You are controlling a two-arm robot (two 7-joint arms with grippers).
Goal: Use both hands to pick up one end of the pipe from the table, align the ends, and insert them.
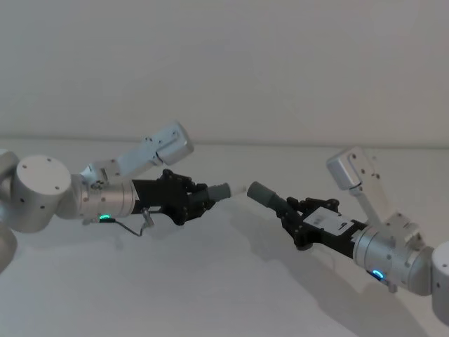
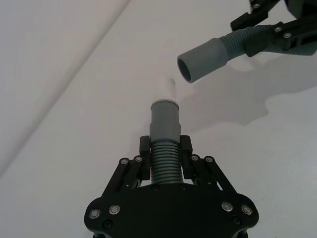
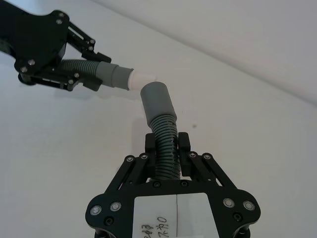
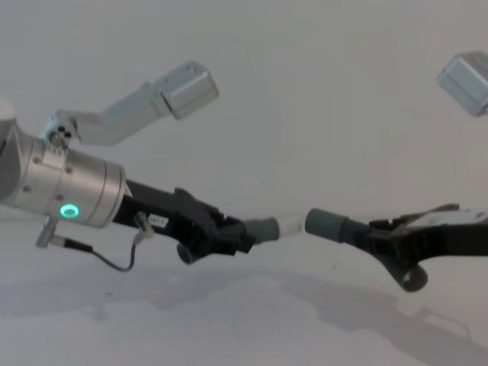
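Left end effector [image 2: 166,151] pinches the white-tipped hose piece [image 2: 165,130]; right end effector [image 3: 167,148] pinches the collared hose piece [image 3: 159,115]. Alignment step: white tip [image 3: 142,78] near collar mouth [image 2: 186,69], offset; needs squaring, then push.

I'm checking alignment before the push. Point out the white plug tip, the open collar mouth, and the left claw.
white plug tip [image 3: 143,79], right wrist view, its side.
open collar mouth [image 2: 188,69], left wrist view, its rim.
left claw [image 2: 165,148], left wrist view, between its fingertips.

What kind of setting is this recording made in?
Probably a lab or test bench, not a home. A plain white table meets a bare white wall, and the left tool and right tool each hold a hose piece, white tip facing collar mouth.
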